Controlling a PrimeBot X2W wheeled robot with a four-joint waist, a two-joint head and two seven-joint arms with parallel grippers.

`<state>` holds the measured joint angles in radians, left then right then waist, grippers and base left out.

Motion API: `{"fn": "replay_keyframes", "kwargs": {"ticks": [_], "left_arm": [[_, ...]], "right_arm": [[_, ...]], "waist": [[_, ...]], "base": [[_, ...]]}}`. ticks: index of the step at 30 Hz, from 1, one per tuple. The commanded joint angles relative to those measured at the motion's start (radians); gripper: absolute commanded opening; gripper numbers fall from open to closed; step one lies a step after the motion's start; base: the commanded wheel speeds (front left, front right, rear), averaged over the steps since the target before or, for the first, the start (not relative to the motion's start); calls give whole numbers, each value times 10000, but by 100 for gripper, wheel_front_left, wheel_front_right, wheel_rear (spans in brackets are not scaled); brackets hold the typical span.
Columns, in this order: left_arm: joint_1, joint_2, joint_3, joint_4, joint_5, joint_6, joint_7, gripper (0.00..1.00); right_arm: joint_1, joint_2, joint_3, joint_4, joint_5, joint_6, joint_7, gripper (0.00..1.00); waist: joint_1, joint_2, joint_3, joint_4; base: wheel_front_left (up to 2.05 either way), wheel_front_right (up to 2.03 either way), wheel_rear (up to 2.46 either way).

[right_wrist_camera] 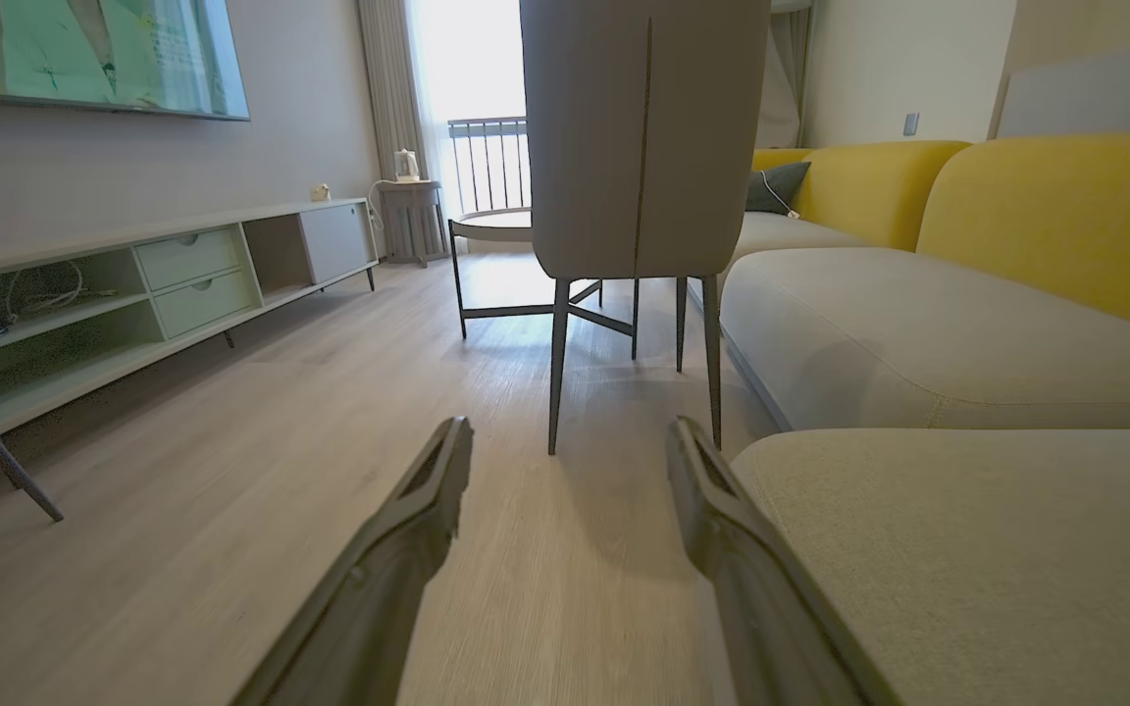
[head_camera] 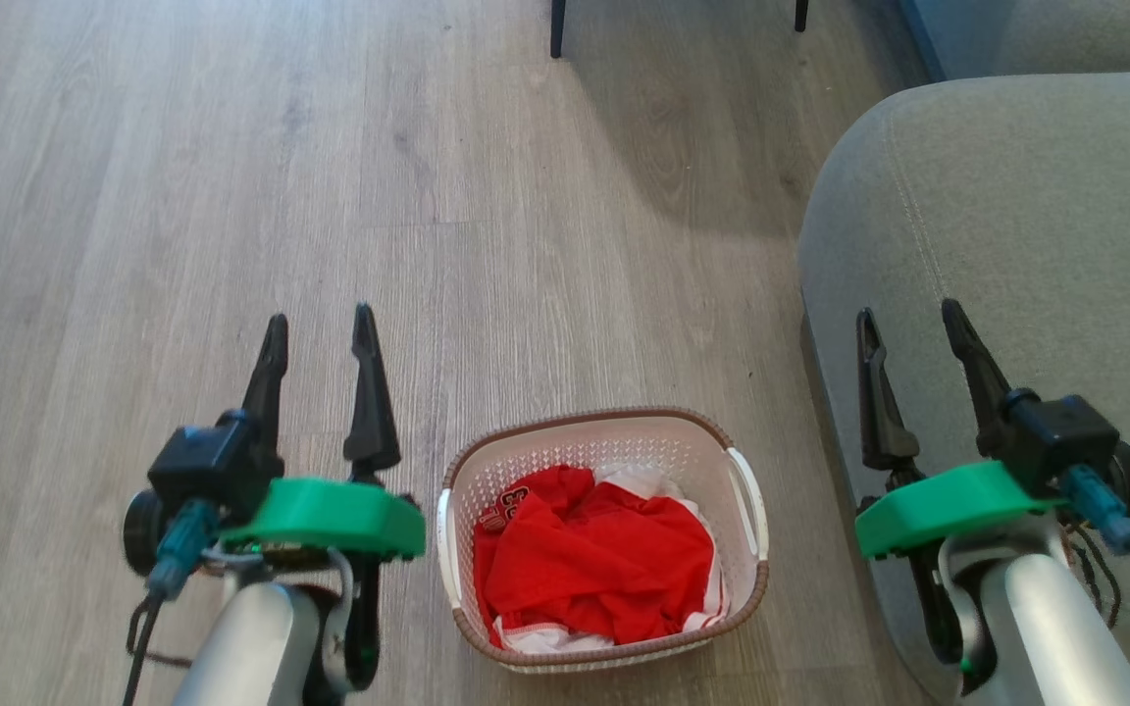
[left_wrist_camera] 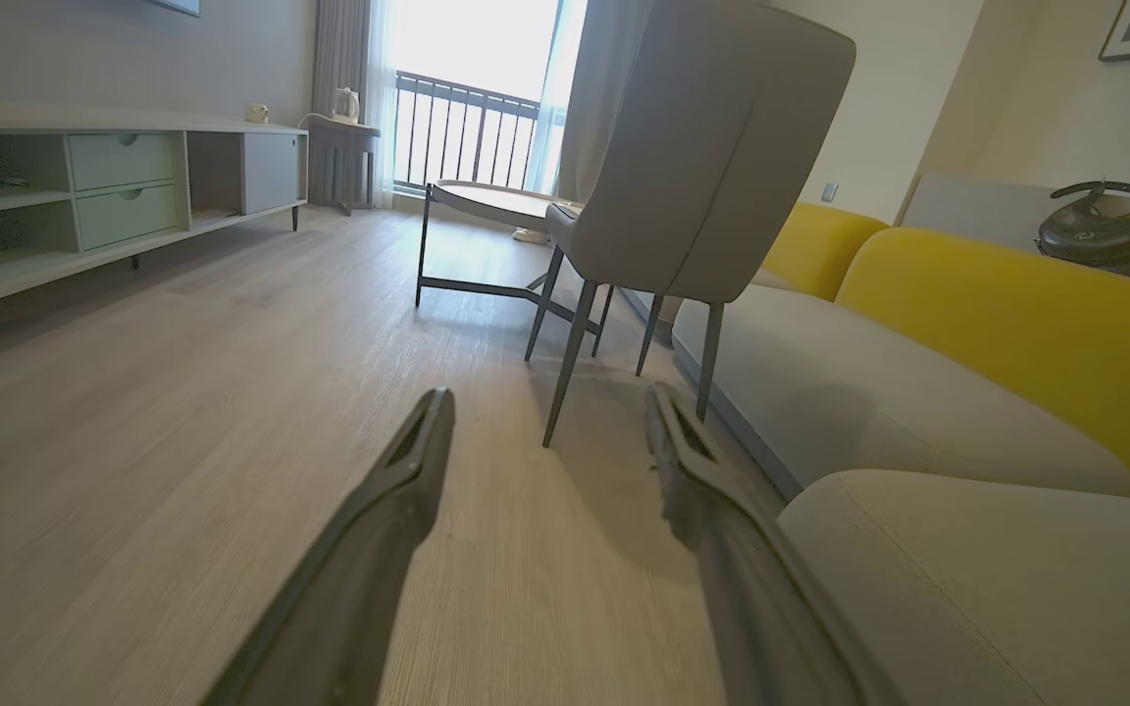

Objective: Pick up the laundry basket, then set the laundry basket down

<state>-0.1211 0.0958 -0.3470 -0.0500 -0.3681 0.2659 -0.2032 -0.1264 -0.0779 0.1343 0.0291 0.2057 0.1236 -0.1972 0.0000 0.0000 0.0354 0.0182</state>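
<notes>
The laundry basket [head_camera: 602, 436] stands on the wooden floor at the bottom centre of the head view, white with perforated walls and a brown rim. Red and white clothes [head_camera: 596, 559] fill it. A white handle [head_camera: 749, 490] shows on its right side. My left gripper [head_camera: 320, 326] hangs open to the basket's left, apart from it, fingers pointing away. My right gripper [head_camera: 908, 319] is open to the basket's right, over the grey sofa seat. Both wrist views look along open, empty fingers [left_wrist_camera: 408, 471] [right_wrist_camera: 428, 490] toward the room.
A grey sofa seat [head_camera: 1016, 245] with yellow backs [left_wrist_camera: 1016, 324] runs along the right, close beside the basket. A grey chair [left_wrist_camera: 693, 167] on dark legs [head_camera: 557, 29] stands ahead, with a low round table [left_wrist_camera: 487, 201] behind it. A long media cabinet [right_wrist_camera: 133, 284] lines the left wall.
</notes>
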Motion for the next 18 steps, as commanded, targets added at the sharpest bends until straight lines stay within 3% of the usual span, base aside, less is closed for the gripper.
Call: {"fn": "replay_keyframes", "kwargs": {"ticks": [1, 4, 18], "left_arm": [[-146, -135, 563, -213, 400, -331, -146, 100], [92, -363, 1008, 187, 848, -900, -263, 100], [327, -453, 945, 1927, 1306, -2062, -586, 100]], "right_arm": [[-337, 16, 128, -175, -392, 63, -204, 100], [-256, 74, 49, 142, -711, 65, -322, 100], [-250, 209, -37, 1842, -1840, 71, -646, 100]], "waist": [[0, 0, -20, 9], [0, 0, -48, 19], [0, 0, -148, -17]], "base": [[0, 0, 0], [0, 0, 0], [0, 0, 0]]}}
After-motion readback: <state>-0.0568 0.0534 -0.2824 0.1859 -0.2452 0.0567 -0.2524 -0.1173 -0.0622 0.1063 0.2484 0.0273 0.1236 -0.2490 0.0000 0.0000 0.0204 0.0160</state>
